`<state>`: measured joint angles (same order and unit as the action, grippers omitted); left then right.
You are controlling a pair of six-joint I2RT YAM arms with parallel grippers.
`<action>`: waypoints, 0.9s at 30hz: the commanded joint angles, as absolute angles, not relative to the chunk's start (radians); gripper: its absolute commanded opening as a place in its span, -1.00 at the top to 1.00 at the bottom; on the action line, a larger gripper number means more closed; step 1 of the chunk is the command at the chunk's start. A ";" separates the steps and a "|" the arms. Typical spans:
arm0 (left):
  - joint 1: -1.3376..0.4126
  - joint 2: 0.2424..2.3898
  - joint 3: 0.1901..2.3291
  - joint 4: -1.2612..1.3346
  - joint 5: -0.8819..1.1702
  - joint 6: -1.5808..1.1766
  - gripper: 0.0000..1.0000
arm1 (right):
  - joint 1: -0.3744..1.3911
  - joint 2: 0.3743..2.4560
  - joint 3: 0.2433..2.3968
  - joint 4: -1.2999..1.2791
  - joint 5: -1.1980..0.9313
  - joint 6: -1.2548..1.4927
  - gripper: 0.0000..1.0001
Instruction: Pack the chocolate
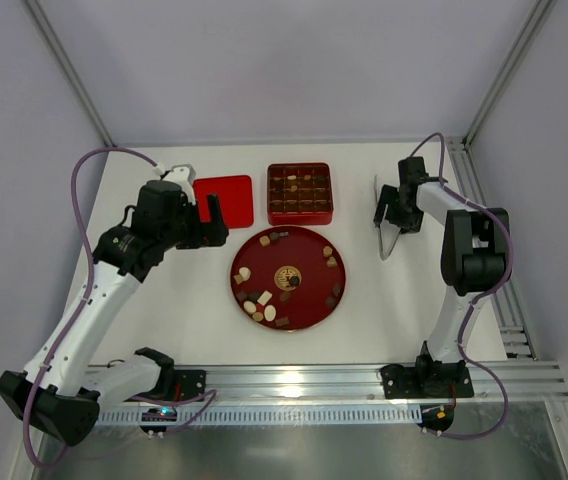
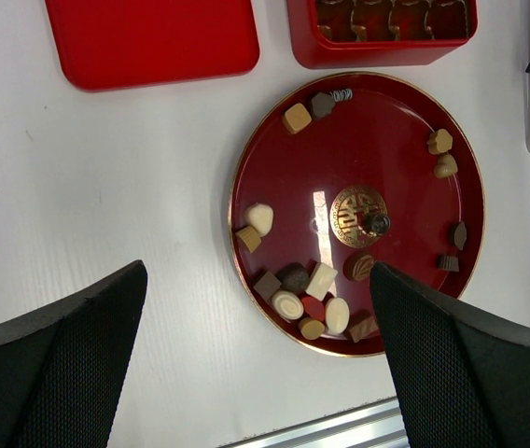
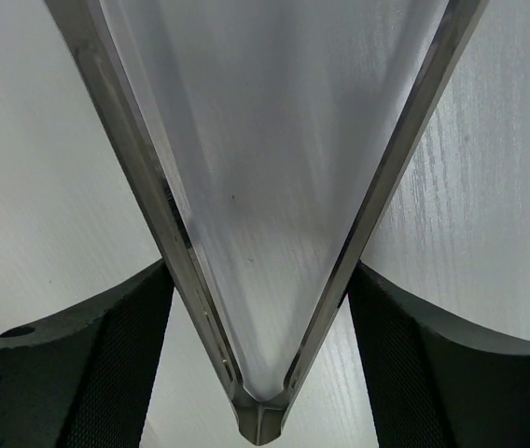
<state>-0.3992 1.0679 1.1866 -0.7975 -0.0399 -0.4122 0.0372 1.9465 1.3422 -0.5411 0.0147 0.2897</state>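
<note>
round red plate [image 1: 309, 300] mid-desk: loose chocolate [image 2: 321, 280], mostly at its near-left rim | left gripper [image 1: 207, 220] jaws spread | right gripper [image 1: 392, 212] opening around tongs [image 1: 385, 240] | toward far edge: gridded red box [image 1: 300, 218], some cells filled, count unclear | red lid [image 1: 224, 200] on its left

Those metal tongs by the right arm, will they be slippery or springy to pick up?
Probably slippery: the tongs look like smooth polished metal. Likely springy: their two thin arms join at one end and splay apart. Being thin strips, they probably weigh little.
</note>
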 commanded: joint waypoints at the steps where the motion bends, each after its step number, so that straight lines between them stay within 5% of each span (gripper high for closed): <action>1: -0.400 1.043 1.177 -0.765 -0.031 -0.413 -0.99 | 0.035 1.941 1.330 -0.529 0.015 0.281 -0.55; 10: -0.400 1.052 1.178 -0.764 -0.028 -0.420 -0.99 | 0.032 1.868 1.276 -0.494 0.015 0.308 -0.77; 27: -0.400 1.199 1.267 -0.749 -0.115 -0.449 -0.99 | 0.035 1.580 1.132 -0.439 -0.038 0.360 -0.79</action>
